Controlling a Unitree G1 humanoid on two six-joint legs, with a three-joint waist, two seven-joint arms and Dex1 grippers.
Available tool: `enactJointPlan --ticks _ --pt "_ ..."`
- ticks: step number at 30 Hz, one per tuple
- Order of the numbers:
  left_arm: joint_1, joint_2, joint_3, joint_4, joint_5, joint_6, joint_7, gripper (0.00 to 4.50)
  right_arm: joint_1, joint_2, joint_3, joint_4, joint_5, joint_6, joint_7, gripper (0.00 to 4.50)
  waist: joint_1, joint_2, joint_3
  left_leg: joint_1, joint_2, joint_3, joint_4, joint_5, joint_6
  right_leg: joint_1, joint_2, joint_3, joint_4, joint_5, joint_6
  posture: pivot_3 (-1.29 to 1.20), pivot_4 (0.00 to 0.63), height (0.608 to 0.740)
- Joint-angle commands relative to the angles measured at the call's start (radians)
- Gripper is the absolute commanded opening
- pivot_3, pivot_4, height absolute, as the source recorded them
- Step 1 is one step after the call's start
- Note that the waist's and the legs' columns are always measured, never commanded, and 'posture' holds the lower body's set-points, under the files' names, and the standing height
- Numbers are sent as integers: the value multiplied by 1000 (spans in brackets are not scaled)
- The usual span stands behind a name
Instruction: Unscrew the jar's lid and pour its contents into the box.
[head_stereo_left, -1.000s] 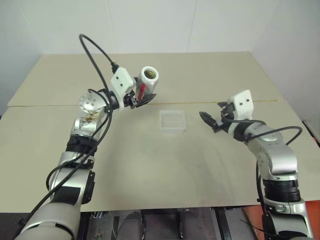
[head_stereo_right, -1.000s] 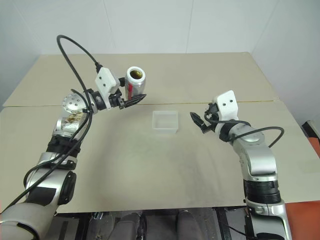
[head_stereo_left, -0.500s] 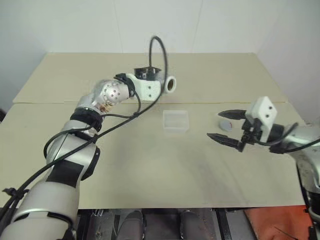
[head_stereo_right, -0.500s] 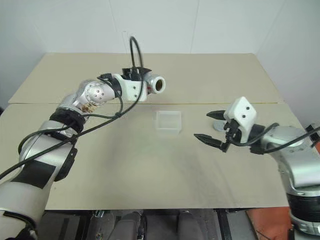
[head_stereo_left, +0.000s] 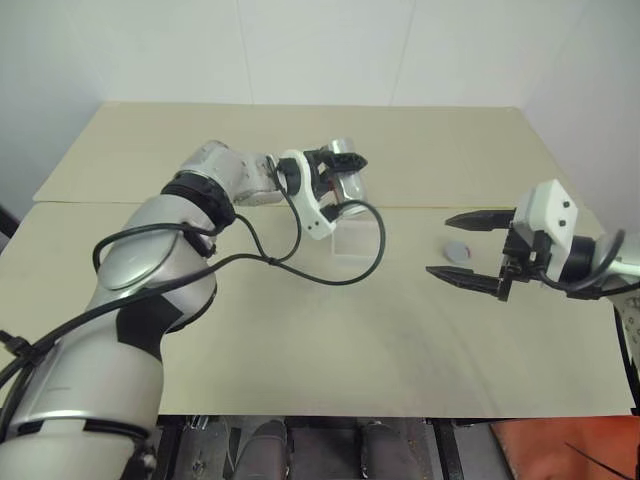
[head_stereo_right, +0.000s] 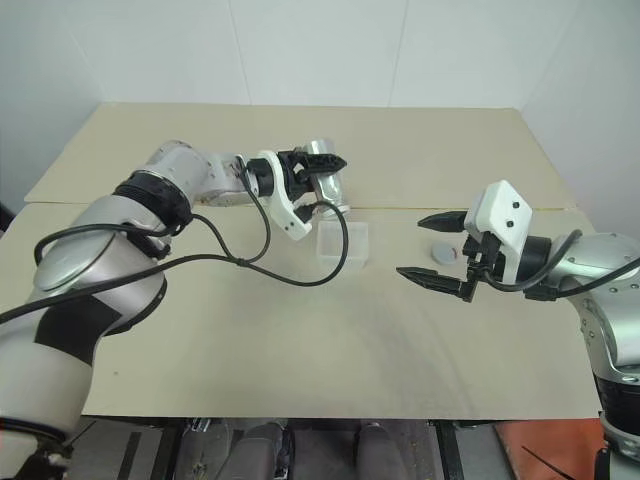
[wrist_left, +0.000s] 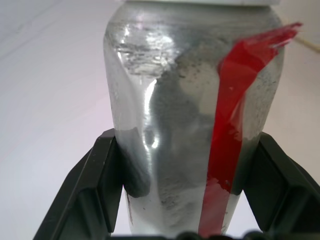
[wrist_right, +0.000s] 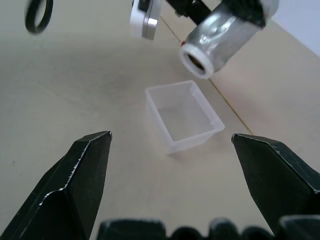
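Note:
My left gripper (head_stereo_left: 348, 185) is shut on the silvery jar (head_stereo_right: 322, 168), which has no lid on it. The red mark (wrist_left: 227, 135) runs down its side between the two fingers (wrist_left: 107, 175). The jar is tipped, its white-rimmed mouth (wrist_right: 196, 60) pointing down just above the far edge of the clear box (wrist_right: 182, 115) on the table. The contents are hidden. The lid (head_stereo_left: 457, 249) lies flat on the table to the right of the box. My right gripper (head_stereo_left: 438, 244) hovers open beside the lid with nothing between its fingers.
A black cable (head_stereo_left: 375, 250) from the left wrist loops down across the front of the box. The beige table (head_stereo_left: 300, 330) has a seam (head_stereo_left: 120, 203) running across it behind the box. White walls close off the back and right.
My left arm has swung the jar to the right and rolled it from mouth-up to mouth-down over the box. The right gripper has drawn back, staying open near the lid.

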Motion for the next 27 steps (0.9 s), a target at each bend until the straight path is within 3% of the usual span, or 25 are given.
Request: enactJointPlan --ticks 1,10,17,19,23,27 --pt "-52 -36 -52 11 61 83 92 2971 -23 3 -33 -49 37 -2 -24 4487 4 0 0 0 0 0 0 0 0 0 0 0 0 0 0 0 150 740" --pt "-61 -69 -103 25 93 77 176 2971 -15 3 -40 -78 65 17 -69 4487 14 0 0 -4 -1 0 1 3 -5 -3 -1 -1 0 0 1 0 150 740" --pt "-28 -4 51 54 -97 -27 24 2971 -12 7 -43 -64 72 11 -79 4487 11 0 0 -4 -1 0 1 3 -5 -3 -1 -1 1 0 1 0 150 740" --pt "2 29 147 61 -215 -101 -94 2971 -15 7 -45 -52 80 10 -77 4487 7 0 0 -4 -1 0 1 4 -8 -3 -1 -1 1 0 1 0 150 740" --pt "113 57 456 78 -598 -197 -536 2971 -34 12 -33 -18 102 11 -70 4487 -1 0 0 -3 0 0 1 5 -9 -3 -2 -2 2 0 0 0 150 740" --pt "273 19 804 -31 -1089 -11 -1117 2971 -54 28 -22 12 121 17 -63 4487 -3 0 0 -3 0 0 3 5 -9 -2 -2 -3 3 0 0 0 150 740"
